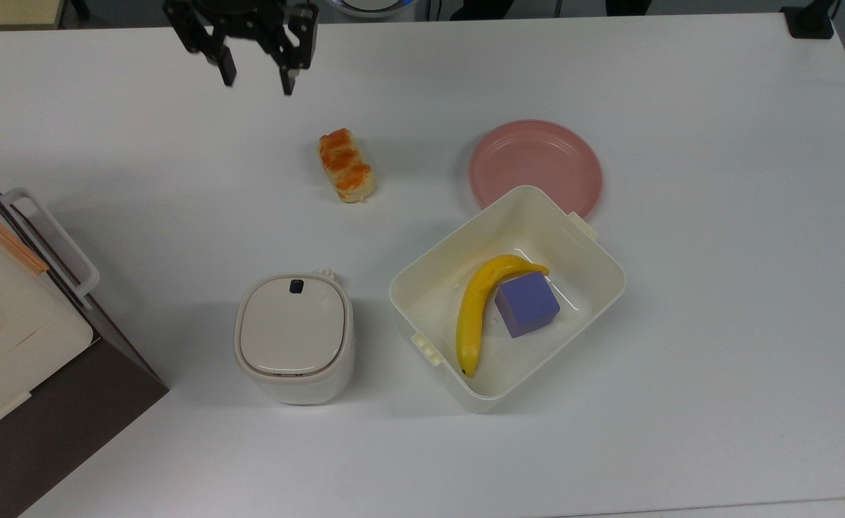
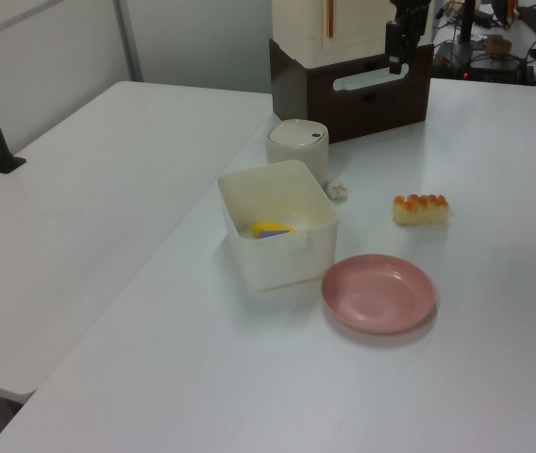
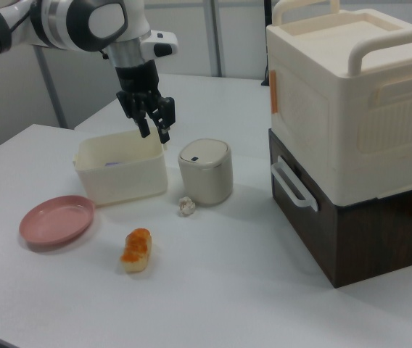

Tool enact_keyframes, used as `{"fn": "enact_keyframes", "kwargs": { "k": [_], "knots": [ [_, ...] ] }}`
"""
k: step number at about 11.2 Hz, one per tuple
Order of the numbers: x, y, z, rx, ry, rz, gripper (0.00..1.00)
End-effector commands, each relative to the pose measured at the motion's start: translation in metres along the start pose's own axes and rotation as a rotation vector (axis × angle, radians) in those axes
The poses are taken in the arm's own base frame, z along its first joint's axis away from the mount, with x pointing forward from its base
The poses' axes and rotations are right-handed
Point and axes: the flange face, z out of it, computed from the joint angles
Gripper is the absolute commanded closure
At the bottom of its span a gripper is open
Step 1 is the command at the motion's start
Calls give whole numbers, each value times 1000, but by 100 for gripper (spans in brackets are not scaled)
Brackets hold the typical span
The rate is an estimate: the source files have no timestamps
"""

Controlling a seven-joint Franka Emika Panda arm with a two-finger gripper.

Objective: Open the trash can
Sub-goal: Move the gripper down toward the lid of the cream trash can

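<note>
The trash can [image 1: 293, 338] is a small cream-white rounded-square bin with its beige lid down and a black button [image 1: 296, 286] at the lid's far edge. It stands at the near left of the table in the top view, and it is also seen as the trash can [image 2: 297, 143] and the trash can [image 3: 205, 171]. My gripper [image 1: 258, 80] hangs in the air over the table's far edge, well away from the bin, open and holding nothing. In the right view the gripper [image 3: 156, 135] appears above and to the left of the bin. The gripper [image 2: 396, 58] sits high at the back.
A cream tub [image 1: 595, 252] holds a banana [image 1: 476, 309] and a purple cube [image 1: 527, 303] right of the bin. A pink plate [image 1: 535, 165] lies behind it, a bread roll [image 1: 346, 165] mid-table, a paper scrap [image 1: 325, 273] by the bin. A stacked cream-and-brown box [image 1: 19, 338] stands at the left edge.
</note>
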Motion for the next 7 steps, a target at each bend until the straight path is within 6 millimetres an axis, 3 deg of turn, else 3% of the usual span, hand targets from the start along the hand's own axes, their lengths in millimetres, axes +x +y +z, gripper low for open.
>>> {"fn": "enact_keyframes", "kwargs": {
  "k": [1,3,7],
  "knots": [
    [18,-20,33,-48,15,-118,100],
    [52,-36,62,-96,4,-124,100],
    [88,-43,77,-120,82,-33,100]
  ]
}}
